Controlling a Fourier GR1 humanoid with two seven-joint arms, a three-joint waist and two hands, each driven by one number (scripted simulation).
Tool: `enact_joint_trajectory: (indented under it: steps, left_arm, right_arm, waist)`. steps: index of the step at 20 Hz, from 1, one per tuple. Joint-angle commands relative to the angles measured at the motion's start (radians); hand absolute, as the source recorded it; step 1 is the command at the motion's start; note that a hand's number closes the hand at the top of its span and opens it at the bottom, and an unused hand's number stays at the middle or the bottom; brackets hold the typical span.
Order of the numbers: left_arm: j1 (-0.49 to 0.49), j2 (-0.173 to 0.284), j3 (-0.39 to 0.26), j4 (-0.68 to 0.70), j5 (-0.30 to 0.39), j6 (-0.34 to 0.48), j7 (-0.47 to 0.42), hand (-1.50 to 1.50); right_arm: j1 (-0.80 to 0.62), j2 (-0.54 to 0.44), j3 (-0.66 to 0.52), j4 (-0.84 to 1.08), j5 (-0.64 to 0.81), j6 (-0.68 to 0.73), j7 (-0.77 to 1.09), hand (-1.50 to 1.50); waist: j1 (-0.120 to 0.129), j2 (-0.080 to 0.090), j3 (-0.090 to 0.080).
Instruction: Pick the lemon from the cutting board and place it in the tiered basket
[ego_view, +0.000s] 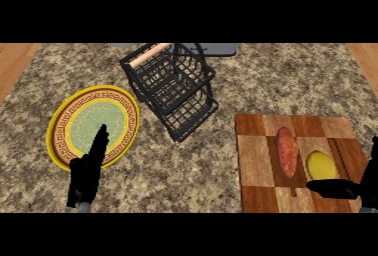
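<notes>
Both hands enter from the lower edge, nearest my viewpoint. My left hand (87, 172) shows at lower left with its fingers (100, 140) straight and raised, overlapping the near rim of the plate; it holds nothing and I read it as resting. My right hand (341, 189) sits at the lower right corner, over the near part of the cutting board, just beside the lemon. Its fingers (323, 187) appear relaxed and spread, with the thumb pointing left below the fruit; nothing is enclosed by them.

Progress, as I judge it: the task is at its opening stage. The lemon (320, 166) lies on the cutting board (258, 150), ungrasped, beside a reddish elongated vegetable (287, 151), possibly a sweet potato. Grasping, lifting, carrying leftward and releasing into the basket all remain to be done.

Layout, largest first: the worktop (295, 80) is speckled brown-and-grey stone, flanked by wooden strips (15, 65) at the left and right edges. The cutting board, a checkered wood panel, occupies the right side. A yellow-rimmed plate (125, 107) with a green centre lies at left. The tiered basket (171, 90), black wire with a wooden handle, stands between them toward the far side, well apart from the lemon. A grey object (218, 48) shows partly behind the basket; I cannot identify it.
</notes>
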Motion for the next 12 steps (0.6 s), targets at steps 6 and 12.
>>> enact_joint_trajectory:
  steps: [6, 12]
  left_arm:
    - [0.006, -0.023, 0.013, 0.059, 0.000, -0.008, -0.021, 0.00]
    - [0.002, -0.003, 0.024, 0.010, -0.012, 0.003, 0.026, 0.00]
  right_arm:
    - [-0.125, 0.106, -0.022, 0.160, -0.008, 0.208, 0.210, -1.50]
    - [-0.150, 0.164, -0.059, 0.206, 0.014, 0.247, 0.219, -1.50]
  waist:
    - [-0.017, 0.003, -0.003]
    - [-0.021, -0.002, -0.001]
